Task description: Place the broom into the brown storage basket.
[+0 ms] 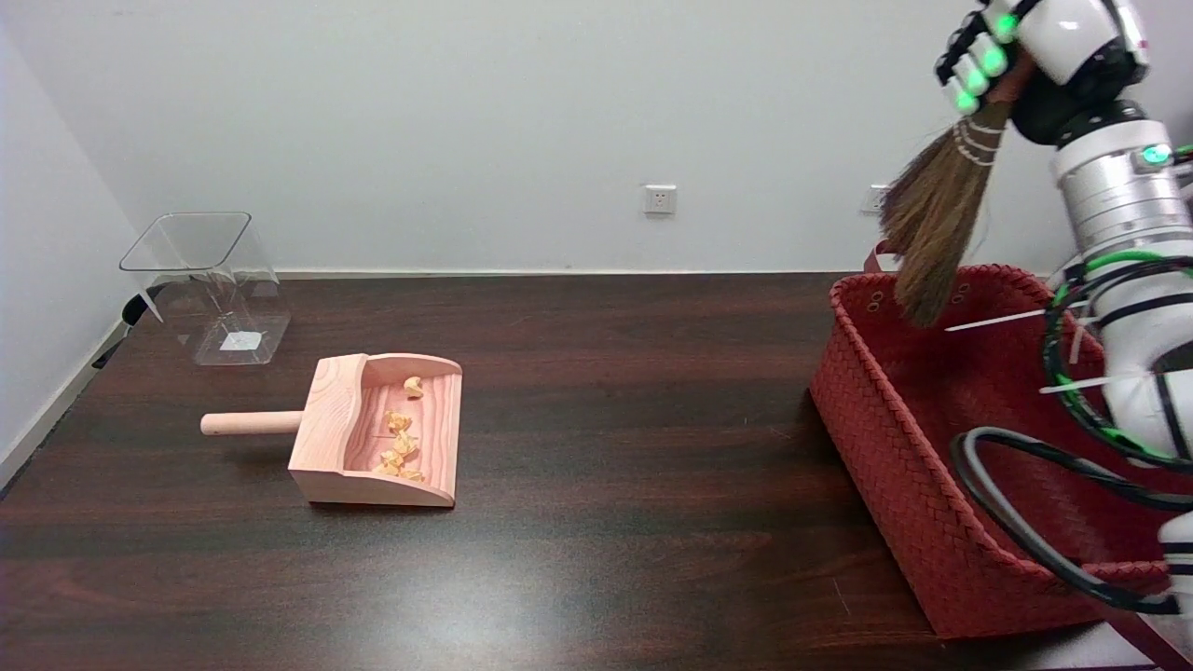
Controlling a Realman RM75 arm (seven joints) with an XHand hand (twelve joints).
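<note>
My right hand (990,48) is high at the upper right and grips the handle of a small straw broom (935,226). The broom hangs bristles down and tilted to the left. Its brown tips reach to about the far rim of the reddish-brown woven basket (876,410), which stands on the table's right side. The broom's handle is mostly hidden inside my fingers. My white right arm with black cables crosses in front of the basket's right half.
A wooden dustpan (377,431) holding several orange scraps lies left of centre, its handle pointing left. A clear plastic container (210,284) stands at the far left corner. A wall socket (659,198) is on the back wall.
</note>
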